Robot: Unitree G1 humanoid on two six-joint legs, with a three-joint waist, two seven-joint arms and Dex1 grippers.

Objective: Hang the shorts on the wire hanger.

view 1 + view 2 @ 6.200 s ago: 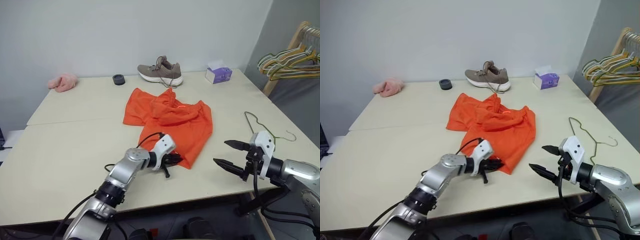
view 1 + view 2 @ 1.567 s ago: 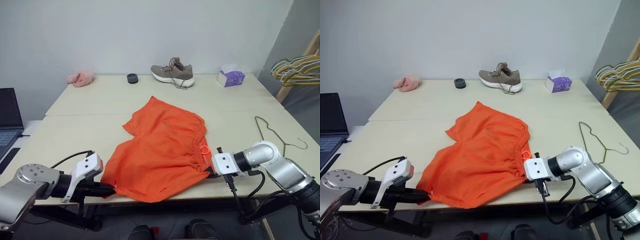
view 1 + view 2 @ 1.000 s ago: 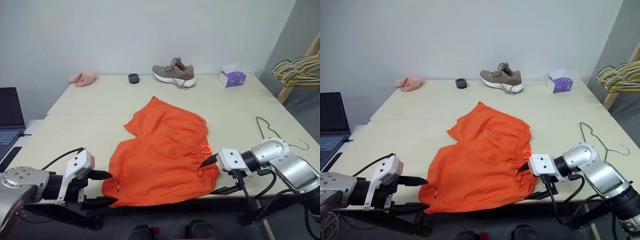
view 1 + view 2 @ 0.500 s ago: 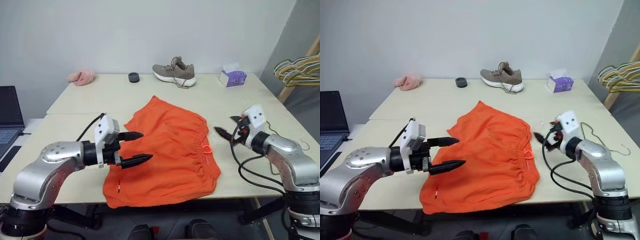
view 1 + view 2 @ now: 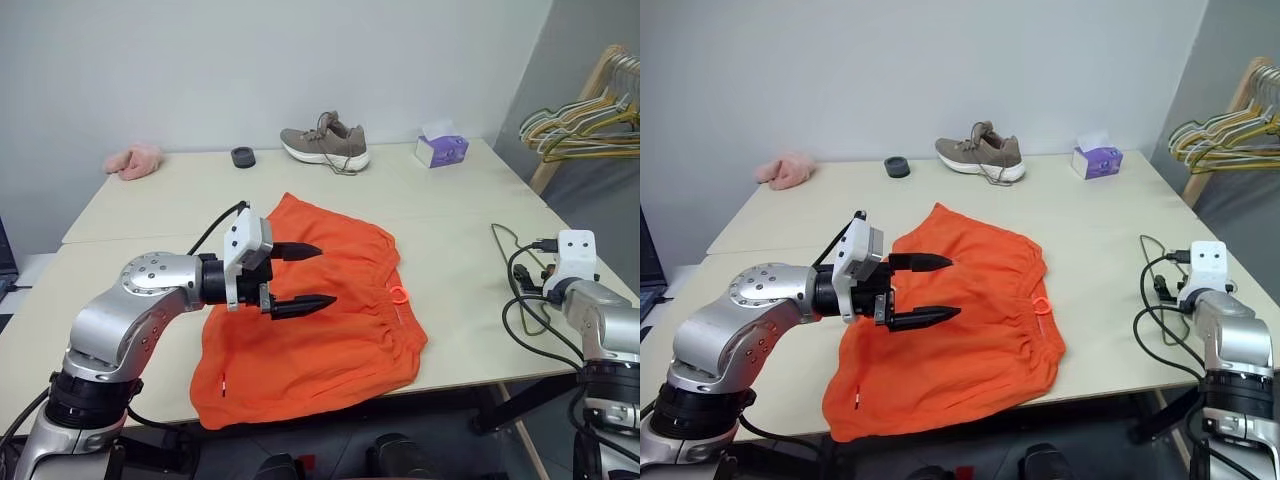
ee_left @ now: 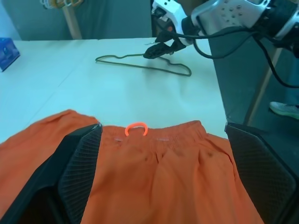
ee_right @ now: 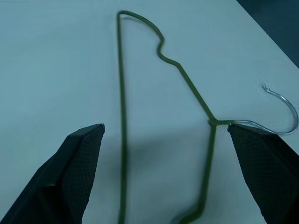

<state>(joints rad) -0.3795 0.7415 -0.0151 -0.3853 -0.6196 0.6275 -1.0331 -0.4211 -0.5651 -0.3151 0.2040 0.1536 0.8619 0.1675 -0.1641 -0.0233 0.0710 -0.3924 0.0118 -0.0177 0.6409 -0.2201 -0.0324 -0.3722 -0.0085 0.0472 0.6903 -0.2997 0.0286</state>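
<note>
The left gripper (image 5: pixel 296 277) hangs above the shorts (image 5: pixel 330 330) with its two black fingers spread wide and nothing between them; a second ago it was already open over the left part of the shorts, and it has since moved only a little further over the cloth. The shorts lie flat beneath and ahead of it, waistband on the far side from it with the small orange cord loop (image 6: pixel 136 129) poking out, and no finger touches the fabric. Further right, past that waistband, the hanger (image 7: pixel 163 116) lies flat on the table, and the right gripper (image 6: pixel 159 49) now sits directly over it, fingers wide apart and empty, the wire's triangle between and ahead of the two tips and the hook off toward one fingertip. A second ago this gripper was already open and empty, between the shorts' waistband and the hanger; it has since moved right to the hanger. To my eye the spreading of the shorts is done and the job has turned to picking up the hanger; the thin wire flat on the table looks awkward to pinch.
</note>
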